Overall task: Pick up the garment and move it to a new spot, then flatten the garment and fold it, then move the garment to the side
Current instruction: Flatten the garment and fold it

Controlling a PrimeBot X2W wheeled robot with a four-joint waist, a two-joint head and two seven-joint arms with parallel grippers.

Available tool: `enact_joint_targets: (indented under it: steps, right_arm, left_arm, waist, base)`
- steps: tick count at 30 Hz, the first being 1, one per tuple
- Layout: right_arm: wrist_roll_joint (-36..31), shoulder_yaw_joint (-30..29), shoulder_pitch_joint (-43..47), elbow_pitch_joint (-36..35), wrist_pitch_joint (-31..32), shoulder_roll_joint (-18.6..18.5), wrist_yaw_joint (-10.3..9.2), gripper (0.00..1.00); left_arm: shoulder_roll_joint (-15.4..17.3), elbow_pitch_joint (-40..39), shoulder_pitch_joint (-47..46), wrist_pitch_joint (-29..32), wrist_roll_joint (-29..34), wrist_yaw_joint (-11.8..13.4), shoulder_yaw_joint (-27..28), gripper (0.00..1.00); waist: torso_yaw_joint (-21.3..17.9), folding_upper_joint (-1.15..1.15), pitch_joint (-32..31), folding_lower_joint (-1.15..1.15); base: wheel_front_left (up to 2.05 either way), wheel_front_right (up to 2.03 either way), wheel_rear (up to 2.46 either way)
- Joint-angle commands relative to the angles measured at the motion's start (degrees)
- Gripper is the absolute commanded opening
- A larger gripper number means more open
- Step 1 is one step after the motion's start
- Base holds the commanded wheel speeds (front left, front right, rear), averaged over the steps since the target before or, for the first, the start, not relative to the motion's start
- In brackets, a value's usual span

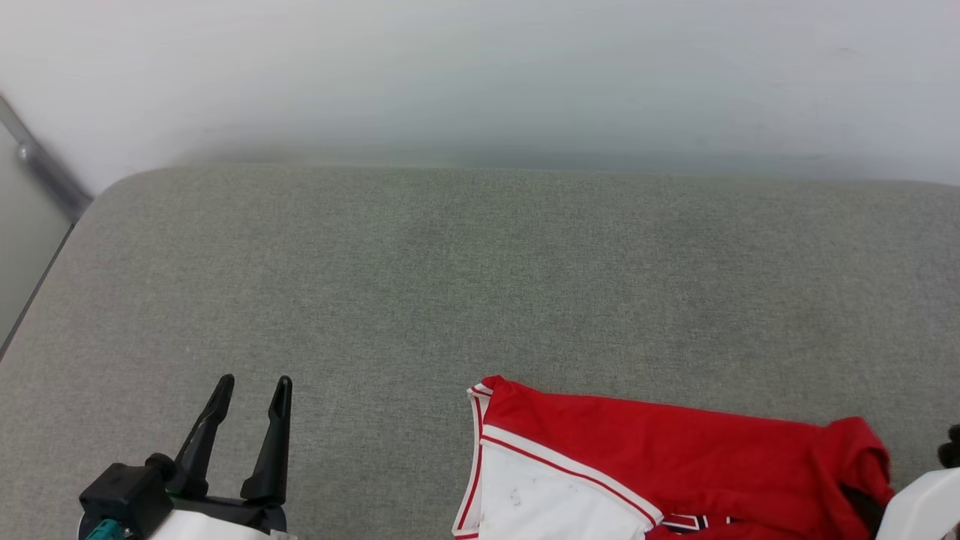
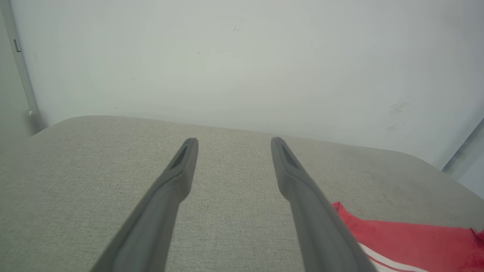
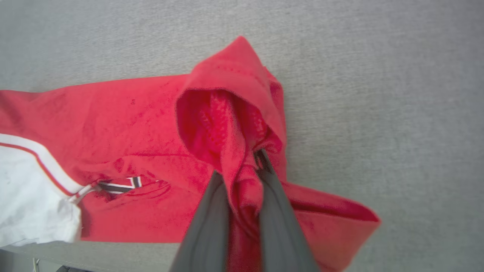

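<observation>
Starting at your left, you have the left gripper (image 1: 255, 381) hovering over the bare grey cushion (image 1: 450, 262), its two dark fingers (image 2: 177, 177) spread wide with nothing between them. The left wrist view looks along them to the cushion's far edge and the pale wall (image 2: 242, 56) beyond. Moving right, the garment (image 1: 637, 450) lies along the near edge of the cushion, well apart from that gripper. Its white sleeve (image 1: 540, 495) with red-striped trim is at the left end, and the red body stretches away to the right. At the right end the red cloth is bunched and raised into a peak. There your right gripper (image 3: 240, 166) is clamped on a fold of it, fabric pinched between both fingers. The pale right arm (image 1: 922, 502) shows at the head view's lower right corner, just beside that raised end.
</observation>
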Motion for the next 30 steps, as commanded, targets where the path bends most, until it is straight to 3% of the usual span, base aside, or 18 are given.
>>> enact_joint_targets:
  steps: [1,7,12,18,30]
  right_arm:
    - [0.74,0.9,1.13,-1.77,1.22,1.18,-0.02,0.0]
    - [4.82,3.24,2.87,-10.86,8.94,8.04,-0.02,0.0]
    - [11.18,7.77,2.81,-13.03,12.04,9.72,-0.02,0.0]
    - [22.48,16.42,0.31,-8.0,6.53,9.78,-0.01,0.0]
    - [28.38,28.9,-12.29,12.13,-7.55,9.74,-0.01,0.0]
  left_arm:
    - [0.28,0.03,0.89,-0.22,-0.1,-0.09,-0.08,1.0]
    - [0.14,0.14,1.08,-0.18,-0.21,-0.09,-0.54,1.0]
    - [0.0,0.12,0.8,-0.18,-0.34,-0.09,-0.75,1.0]
    - [-0.39,0.46,0.29,-0.18,-0.36,-0.09,-1.37,1.0]
    - [-1.0,1.63,-0.73,-0.18,-1.16,-0.08,-3.09,1.0]
  waist:
    - [0.06,0.0,-0.31,0.0]
    - [0.8,0.0,-1.1,0.0]
    - [1.85,0.0,-1.22,0.0]
    - [3.15,0.0,-1.09,0.0]
    - [6.55,0.0,-0.58,0.0]
  base:
    - [0.0,0.0,0.0]
    - [0.0,0.0,0.0]
    - [0.0,0.0,0.0]
    - [0.0,0.0,0.0]
    - [0.0,0.0,0.0]
